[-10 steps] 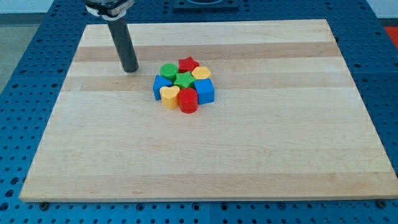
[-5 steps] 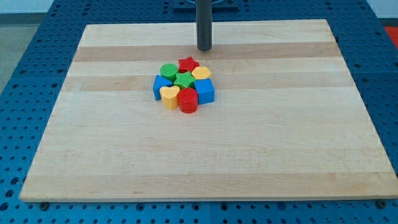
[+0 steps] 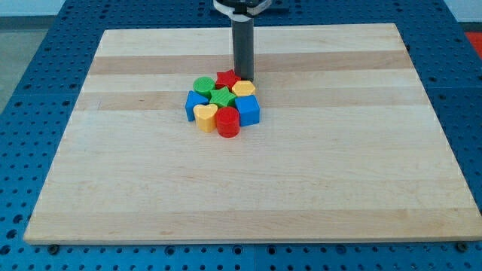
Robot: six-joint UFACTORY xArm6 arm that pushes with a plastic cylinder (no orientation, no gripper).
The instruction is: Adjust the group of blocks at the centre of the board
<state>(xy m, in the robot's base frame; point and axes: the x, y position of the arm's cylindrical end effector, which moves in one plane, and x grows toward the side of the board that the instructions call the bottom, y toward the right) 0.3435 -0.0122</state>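
Wooden surface (image 3: 316, 173) on blue pegboard. Cluster unmoved at centre: green cylinder (image 3: 203, 84), red star (image 3: 227, 77), green star (image 3: 221, 96), yellow heart (image 3: 205, 115), red cylinder (image 3: 228, 121), blue cube (image 3: 249, 110), second yellow block (image 3: 243, 89), blue block (image 3: 194, 102). My tip (image 3: 244, 78) came down toward view's bottom, now at cluster's top edge, just beside red star and second yellow block; contact unclear. No jaws on rod.

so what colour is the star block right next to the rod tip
Red. The red star sits at the cluster's top edge, just left of my tip, seen in the camera view.
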